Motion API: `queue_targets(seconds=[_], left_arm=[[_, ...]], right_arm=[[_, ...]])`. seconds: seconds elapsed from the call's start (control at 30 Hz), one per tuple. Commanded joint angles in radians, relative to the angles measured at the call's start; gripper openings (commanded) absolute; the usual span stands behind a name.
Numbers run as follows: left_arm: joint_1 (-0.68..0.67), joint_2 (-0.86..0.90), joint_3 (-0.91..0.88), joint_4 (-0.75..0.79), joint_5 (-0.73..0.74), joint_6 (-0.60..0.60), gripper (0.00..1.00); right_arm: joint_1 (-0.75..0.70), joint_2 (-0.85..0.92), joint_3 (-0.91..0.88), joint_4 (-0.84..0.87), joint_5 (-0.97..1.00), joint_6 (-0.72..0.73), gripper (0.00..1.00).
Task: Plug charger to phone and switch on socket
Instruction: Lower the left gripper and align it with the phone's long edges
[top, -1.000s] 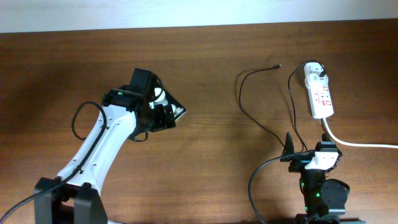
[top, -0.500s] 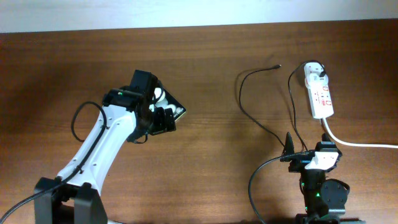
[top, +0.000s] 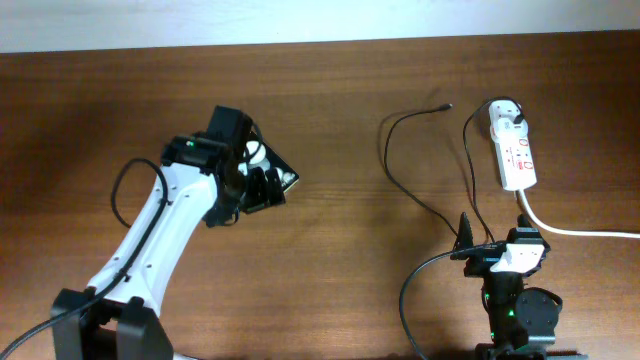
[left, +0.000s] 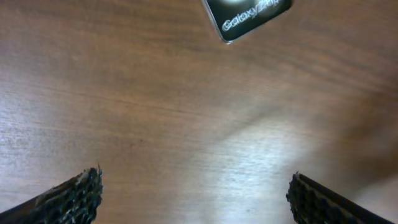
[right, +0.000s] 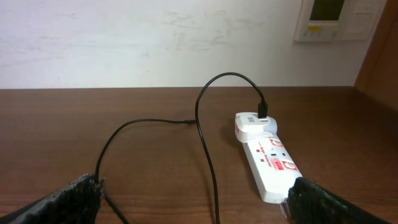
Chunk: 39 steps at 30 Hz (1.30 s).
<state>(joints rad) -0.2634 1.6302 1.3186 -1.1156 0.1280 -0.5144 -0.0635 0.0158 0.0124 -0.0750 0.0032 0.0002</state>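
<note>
Left pincer (left: 194, 179) hangs over the table (left: 155, 112), fingers spread wide, nothing between them. The phone (left: 249, 15) lies ahead of the tips and a touch right of the centre line. Only two corners show in the wrist view, its lettering slanted, so the slab sits skewed to the jaws. From overhead the pincer covers most of it. The long axis looks diagonal, though I cannot call it exactly. This arm is clearly the one for the phone, being right above it.

Moving right, the plug tip (top: 445, 106) lies loose on the wood, well apart from the phone. The cable (top: 388, 160) loops back from it to the adapter (top: 505, 112), seated in the far end of the socket (top: 518, 158).

Right pincer (right: 194, 186) is spread too, empty, low by its base. The socket lies ahead and to its right, long axis running away from the fingers. The tip lies ahead, slightly left, farther off. The right arm is nearer to both cable and switch, so my read is that tip and phone must be brought together across that gap.
</note>
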Motion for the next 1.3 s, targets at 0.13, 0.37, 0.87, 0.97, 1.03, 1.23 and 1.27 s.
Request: queue_targets(seconds=[0.13, 0.37, 0.87, 0.97, 1.03, 1.23, 1.27], left_arm=[[-0.003, 0.006, 0.226, -0.072, -0.006, -0.024, 0.99], [-0.003, 0.007, 0.334, -0.076, -0.050, -0.024, 0.99], [-0.003, 0.073, 0.335, -0.101, -0.083, -0.023, 0.99], [-0.003, 0.107, 0.335, -0.101, -0.079, -0.024, 0.99], [-0.003, 0.121, 0.335, -0.101, -0.072, -0.024, 0.99], [-0.003, 0.128, 0.335, -0.091, -0.065, -0.092, 0.99], [-0.003, 0.128, 0.335, -0.084, -0.065, -0.101, 0.99]], right_arm=[[0.006, -0.010, -0.007, -0.004, 0.008, 0.003, 0.99], [0.006, -0.010, -0.007, -0.004, 0.008, 0.004, 0.99], [0.006, -0.010, -0.007, -0.004, 0.008, 0.004, 0.99], [0.006, -0.010, -0.007, -0.004, 0.008, 0.003, 0.99], [0.006, -0.010, -0.007, -0.004, 0.008, 0.004, 0.99], [0.006, -0.010, -0.007, -0.004, 0.008, 0.003, 0.99], [0.006, -0.010, -0.007, -0.004, 0.008, 0.004, 0.99]])
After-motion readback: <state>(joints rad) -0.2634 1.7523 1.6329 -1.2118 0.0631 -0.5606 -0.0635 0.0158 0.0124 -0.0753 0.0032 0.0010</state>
